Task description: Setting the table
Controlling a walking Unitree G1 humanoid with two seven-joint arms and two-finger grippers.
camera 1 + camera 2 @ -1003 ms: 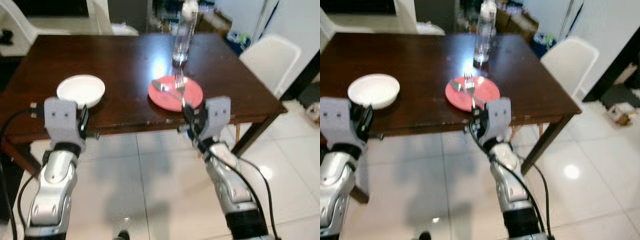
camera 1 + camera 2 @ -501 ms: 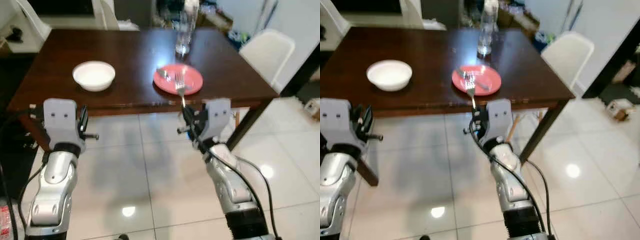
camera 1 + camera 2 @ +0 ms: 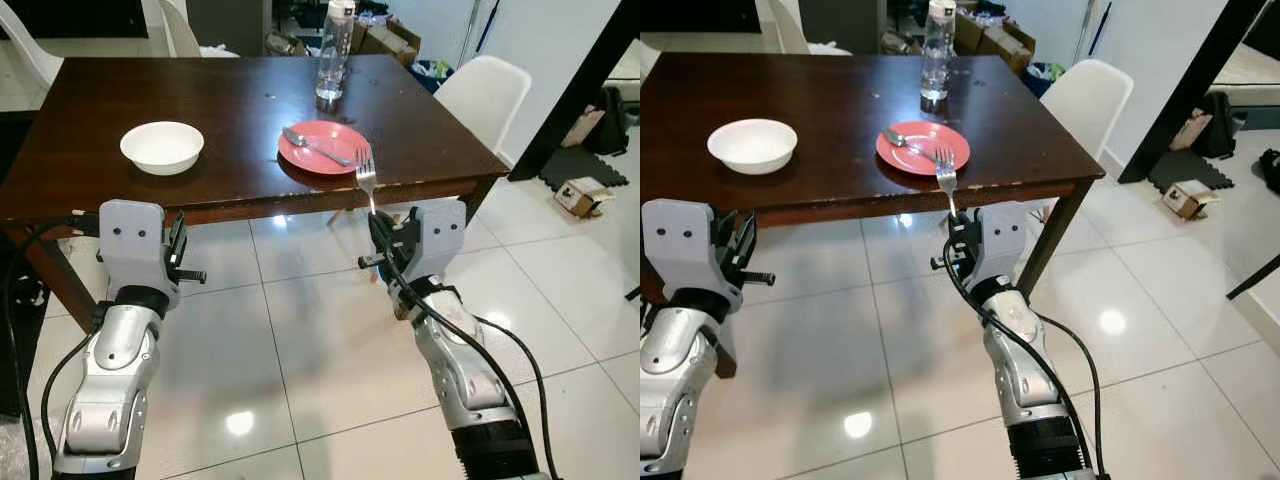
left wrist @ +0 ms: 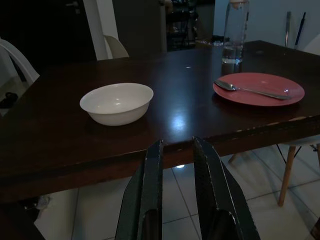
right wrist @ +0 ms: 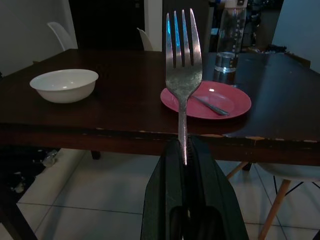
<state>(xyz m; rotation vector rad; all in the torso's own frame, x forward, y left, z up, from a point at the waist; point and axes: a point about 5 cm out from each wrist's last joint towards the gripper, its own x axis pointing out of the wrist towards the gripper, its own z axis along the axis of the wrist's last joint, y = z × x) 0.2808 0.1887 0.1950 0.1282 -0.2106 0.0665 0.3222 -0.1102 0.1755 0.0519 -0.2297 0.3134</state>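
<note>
White tiled floor under both arms, dark wooden table ahead, near edge just beyond the grippers.

On the table: white bowl toward the robot's left, red plate toward the right near the front edge, spoon lying across the plate. Clear water bottle stands behind the plate, farther back. White chair at the table's right end, another white chair at far left. Small cardboard box on the floor to the far right.

Right gripper is held short of the table's front edge, over the floor, fingers clamped on the handle of a fork. Fork is upright, tines up, not touching table or plate. From the head camera its tines line up with the front-right rim of the plate.

Left gripper is also short of the table edge, level with it, pointing at the gap between bowl and plate. Fingers slightly apart, nothing between them.
</note>
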